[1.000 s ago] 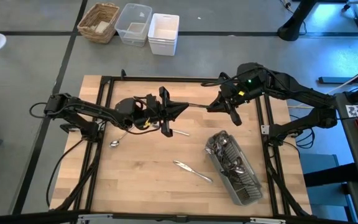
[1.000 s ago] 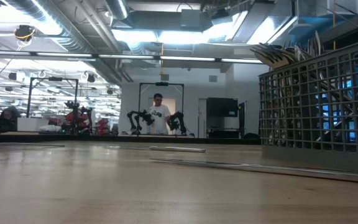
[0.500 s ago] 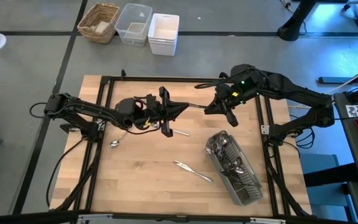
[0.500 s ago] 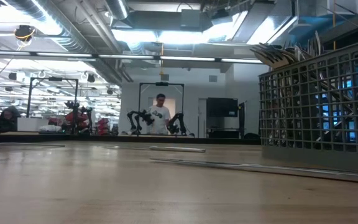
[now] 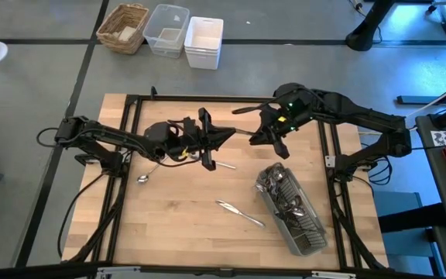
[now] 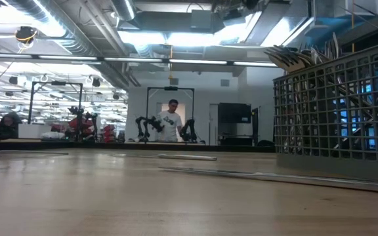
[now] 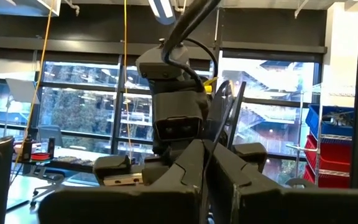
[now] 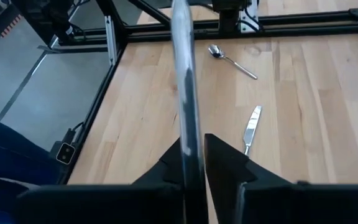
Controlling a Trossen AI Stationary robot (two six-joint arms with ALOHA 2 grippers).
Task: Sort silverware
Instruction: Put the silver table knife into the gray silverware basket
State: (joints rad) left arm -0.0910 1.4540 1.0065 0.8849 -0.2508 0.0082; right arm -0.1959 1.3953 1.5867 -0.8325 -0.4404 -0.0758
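A long flat silver piece of the silverware (image 8: 182, 62), which looks like a table knife, is held in the air over the table's far middle. My right gripper (image 5: 254, 138) (image 8: 193, 138) is shut on it. My left gripper (image 5: 233, 133) (image 7: 207, 148) is shut and stands tip to tip with the right one. A spoon (image 5: 143, 178) (image 8: 219, 53), a short knife (image 5: 224, 164) (image 8: 250, 127) and another piece (image 5: 240, 213) lie flat on the wood. The grey caddy (image 5: 291, 209) (image 6: 336, 108) at the near right holds several more pieces. My right gripper pinches the piece by its two long edges (image 8: 190, 124) between both fingers, with the flat face turned toward the wrist camera. The fingers come from the table's right, slanting down, and lie along the piece. It sticks out past the fingertips toward my left gripper, clear of the table. My left gripper's shut tips meet the piece's far end (image 5: 244, 133); I cannot tell whether they touch it.
Black frame rails (image 5: 207, 99) run around the wooden table. A wicker basket (image 5: 124, 27), a clear tub (image 5: 166, 29) and a white tub (image 5: 204, 40) stand beyond the far edge. A person (image 6: 171, 121) stands far back in the room.
My right gripper has moved toward the table's left edge and slightly down, closing in on my left gripper with the piece. The stretch of silver showing between the two grippers has grown shorter.
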